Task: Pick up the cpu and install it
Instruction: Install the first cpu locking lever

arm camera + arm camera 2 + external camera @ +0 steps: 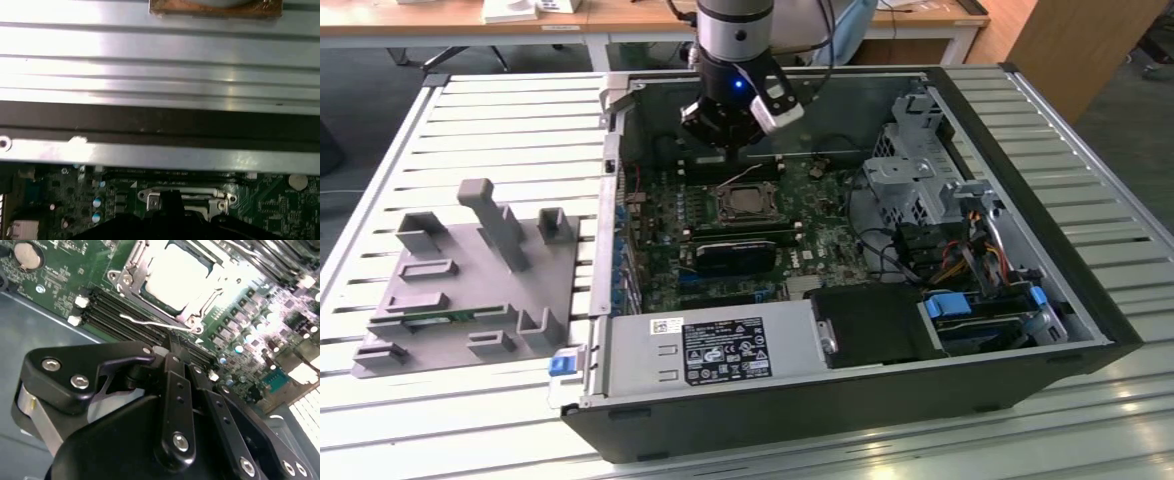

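Note:
The cpu (pixel 175 272) lies flat inside the metal frame of the motherboard socket (pixel 131 267), its silver top glaring bright. In the exterior view the cpu (pixel 744 201) sits mid-board in the open computer case (pixel 1014 150). My gripper (pixel 720 150) hangs above the board just behind the socket, toward the case's far wall. In the second wrist view the gripper (pixel 169 344) is shut, its black fingers pressed together with nothing between them, a short way off the socket frame. A thin wire lever (pixel 145 322) lies beside the frame.
Memory slots (pixel 125 315) run along the socket. A drive cage (pixel 914 150) and cables fill the exterior view's right of the case, and a power supply (pixel 707 350) sits at the front. A grey fixture (pixel 467 280) stands on the slatted table (pixel 480 130) at the exterior view's left.

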